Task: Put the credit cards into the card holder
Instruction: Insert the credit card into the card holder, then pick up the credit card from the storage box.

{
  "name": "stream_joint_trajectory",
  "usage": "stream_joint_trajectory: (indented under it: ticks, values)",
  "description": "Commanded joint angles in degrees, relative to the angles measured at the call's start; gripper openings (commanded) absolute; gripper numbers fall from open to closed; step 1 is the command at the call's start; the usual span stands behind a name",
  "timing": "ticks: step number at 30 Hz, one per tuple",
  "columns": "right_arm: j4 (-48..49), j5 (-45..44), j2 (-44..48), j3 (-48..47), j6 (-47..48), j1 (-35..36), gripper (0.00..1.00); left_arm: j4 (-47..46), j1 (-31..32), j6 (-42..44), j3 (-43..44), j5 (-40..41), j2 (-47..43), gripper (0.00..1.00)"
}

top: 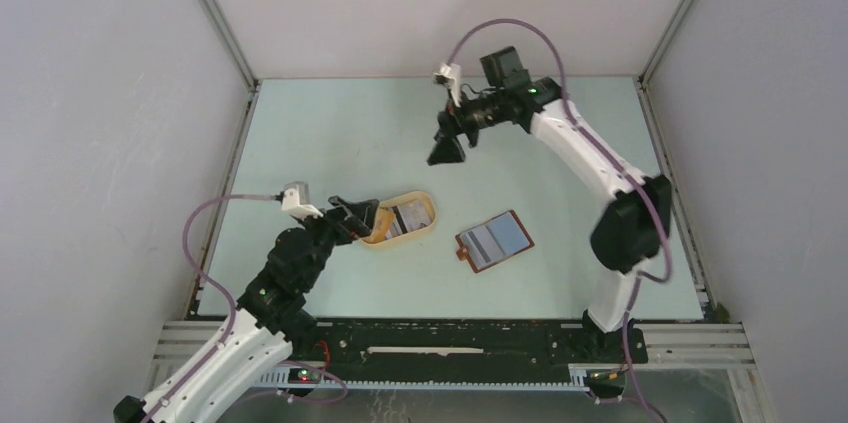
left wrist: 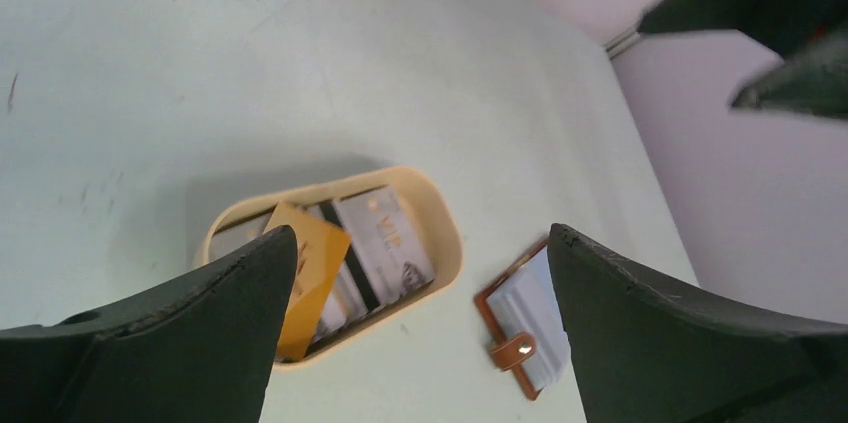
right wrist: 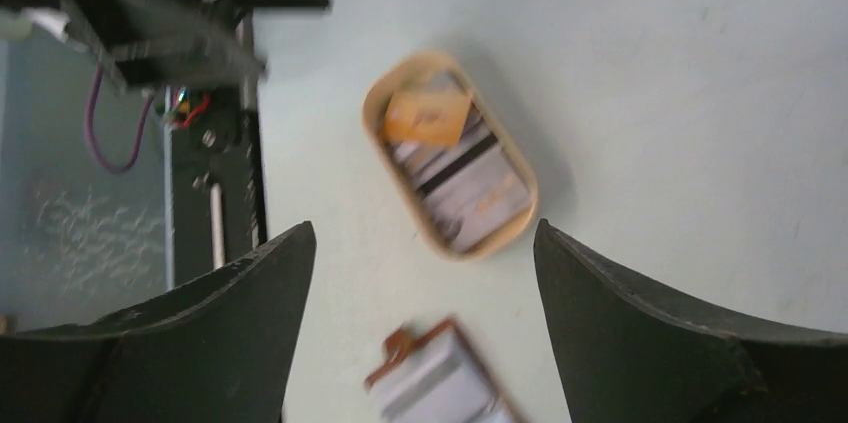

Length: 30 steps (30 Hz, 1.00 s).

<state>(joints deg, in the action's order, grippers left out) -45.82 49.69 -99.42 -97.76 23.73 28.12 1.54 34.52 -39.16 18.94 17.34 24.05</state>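
Observation:
The credit cards [top: 408, 216] lie in an oval cream tray [top: 431, 225] mid-table: a tan-orange card [left wrist: 305, 273], a whitish one [left wrist: 385, 243] and a dark-striped one; they also show in the right wrist view [right wrist: 455, 168]. The card holder [top: 493, 240] lies open, grey pockets up, to the tray's right, also seen in the left wrist view [left wrist: 525, 318] and the right wrist view [right wrist: 440, 383]. My left gripper [top: 362, 218] is open and empty, above the tray's left end. My right gripper [top: 447, 148] is open and empty, high above the table behind the tray.
White walls with metal corner posts [top: 215, 13] enclose the table. The black base rail [top: 450, 343] runs along the near edge.

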Motion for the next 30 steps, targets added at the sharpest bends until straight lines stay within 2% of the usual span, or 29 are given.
stream_joint_trajectory:
  ticks: [1,5,10,15,19,30]
  values:
    - [-1.65,4.18,-13.03,-6.45,-10.75,4.6,0.88,0.99,-1.14,-5.18,-6.63,1.45,-3.81,1.0]
    - [8.98,1.36,-15.85,0.96,-25.25,8.66,0.87,-0.98,-2.26,-12.32,-11.46,2.16,-5.62,0.96]
    - [13.32,-3.32,-19.89,0.98,-36.34,12.04,0.86,-0.76,-5.0,-15.14,-12.75,1.19,-3.92,0.88]
    - [13.91,-6.23,-23.32,-1.18,-40.72,14.15,0.84,-1.23,-9.99,-16.08,-12.47,-4.14,1.84,0.79]
    - [14.41,-8.62,-24.75,-1.35,-42.43,14.52,0.83,-5.79,-12.6,-15.96,-12.65,-8.34,6.93,0.74]
    - [14.67,-8.62,-31.78,-6.92,-44.81,14.16,0.77,-9.96,-14.04,-16.03,-12.62,-12.67,15.64,0.58]
